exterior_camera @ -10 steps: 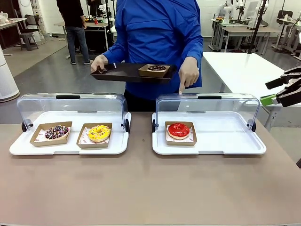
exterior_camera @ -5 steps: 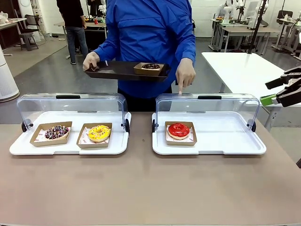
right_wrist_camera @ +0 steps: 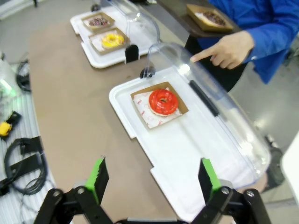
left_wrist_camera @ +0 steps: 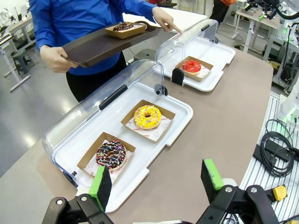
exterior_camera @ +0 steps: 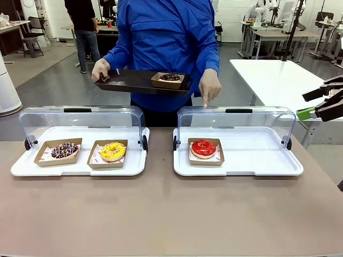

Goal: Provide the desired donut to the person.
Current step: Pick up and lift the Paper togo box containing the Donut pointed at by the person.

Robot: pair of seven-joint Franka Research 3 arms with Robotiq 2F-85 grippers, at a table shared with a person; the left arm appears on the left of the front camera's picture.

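Right wrist view: right gripper, jaws wide; should pinch the cardboard tray rim of the pointed-at red donut, sparing icing.

Red donut lies flat; person seemingly pointing.

The left gripper hangs spread wide above the worktop, with nothing between its pads. The near white tray holds a sprinkled chocolate donut and a yellow donut. A red donut sits on the far one. The person carries a dark tray and points a finger at the far clear lid.
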